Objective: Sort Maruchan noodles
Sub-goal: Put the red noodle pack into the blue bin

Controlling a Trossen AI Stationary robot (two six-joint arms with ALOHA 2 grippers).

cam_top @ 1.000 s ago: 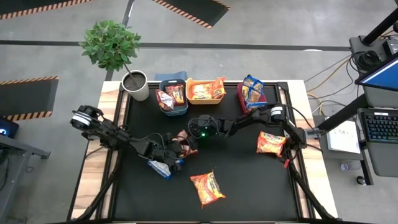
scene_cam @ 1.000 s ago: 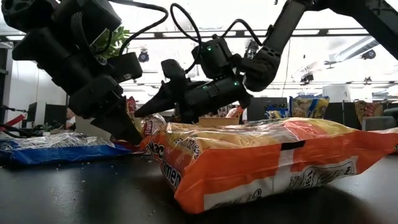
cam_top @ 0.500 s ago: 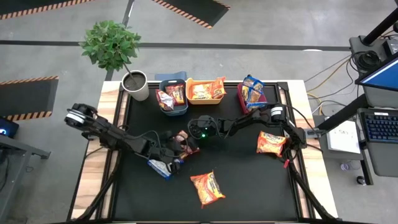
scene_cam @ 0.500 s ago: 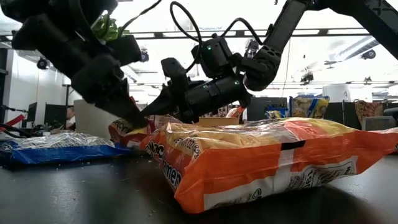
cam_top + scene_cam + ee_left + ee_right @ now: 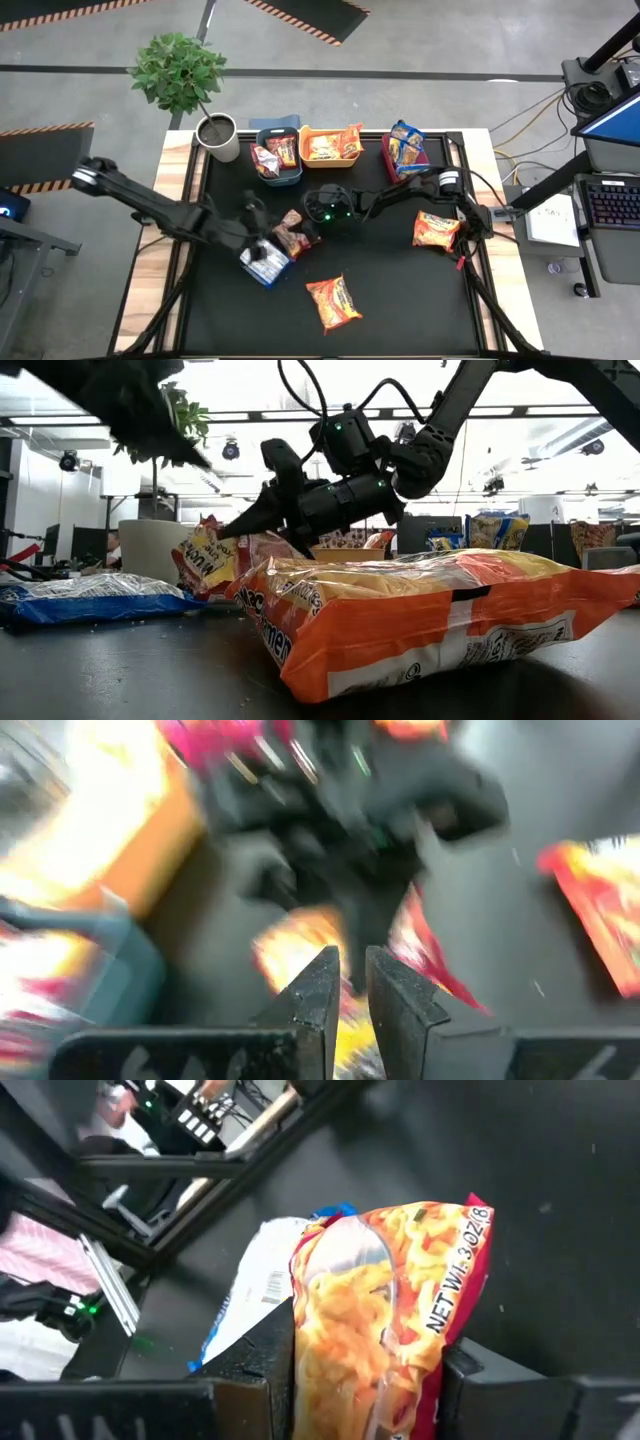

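A dark red noodle packet [image 5: 289, 233] sits mid-table in my right gripper [image 5: 297, 226], which is shut on it and reaches in from the table's right. My left gripper [image 5: 255, 218] hovers just left of it, raised high in the low view [image 5: 175, 440], fingers close together with nothing between them [image 5: 352, 988]. A blue packet [image 5: 263, 263] lies flat next to the red one. One orange packet [image 5: 333, 302] lies near the front edge, another [image 5: 436, 230] at the right. More packets fill the three bins. My right gripper pinches the dark red packet [image 5: 385, 1305] between its two fingers [image 5: 265, 1355], one on each side of the packet's width. The fingers come level to slightly downward from the table's right [image 5: 245, 525]. The packet stands tipped up on edge [image 5: 212, 555]; the orange packet hides its lower edge.
A blue bin [image 5: 262, 137], a yellow bin [image 5: 303, 133] and a red bin [image 5: 386, 147] line the far edge. A potted plant [image 5: 217, 137] stands at the far left corner. Bare black mat lies at the near left and between the two orange packets.
My left gripper has risen off the red packet and drawn back toward the table's left. The red packet, already tipped up a second ago, still stands so in my right gripper, which has kept its place.
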